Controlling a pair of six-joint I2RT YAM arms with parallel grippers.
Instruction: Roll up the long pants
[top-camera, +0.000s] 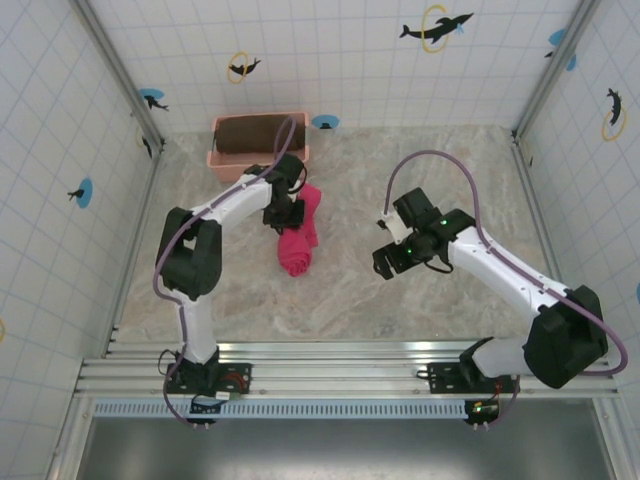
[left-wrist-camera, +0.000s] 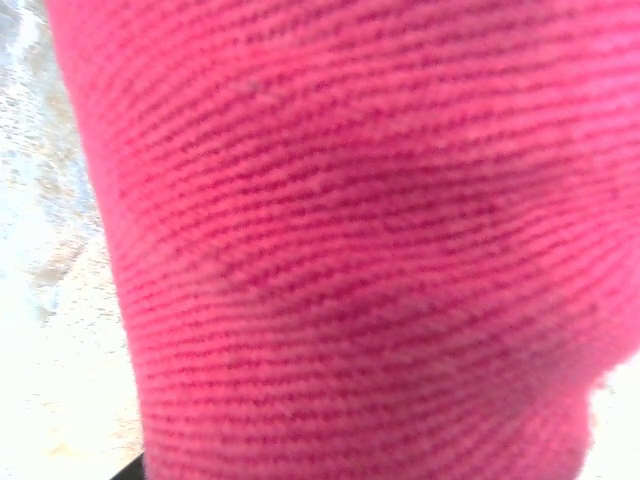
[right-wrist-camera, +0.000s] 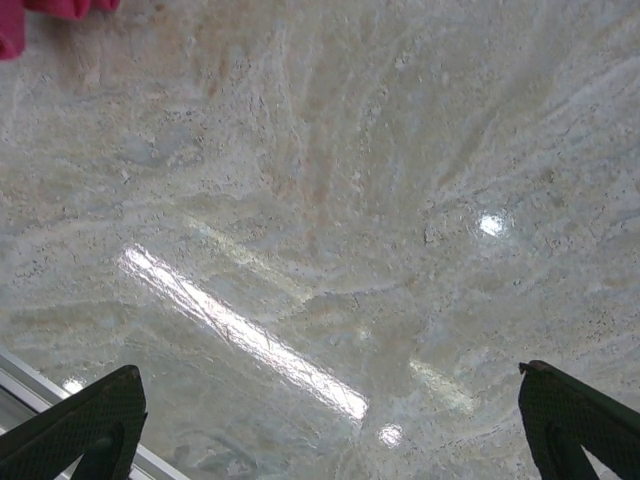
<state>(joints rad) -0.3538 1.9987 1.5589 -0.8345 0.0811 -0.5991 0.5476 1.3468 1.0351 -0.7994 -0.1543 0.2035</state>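
Just on the near side of the pink basket (top-camera: 230, 157), off its right end: the long pants (top-camera: 298, 242), a rolled magenta bundle on the worktop (top-camera: 400, 320)
Left claw (top-camera: 283, 213) against the bundle's left flank, just in front of the basket; cannot tell whether clamped on the fabric or apart. Right claw (right-wrist-camera: 330, 420) well right of and in front of the basket, jaws wide apart, nothing between them. Dark brown cloth (top-camera: 255, 132) folded inside the basket
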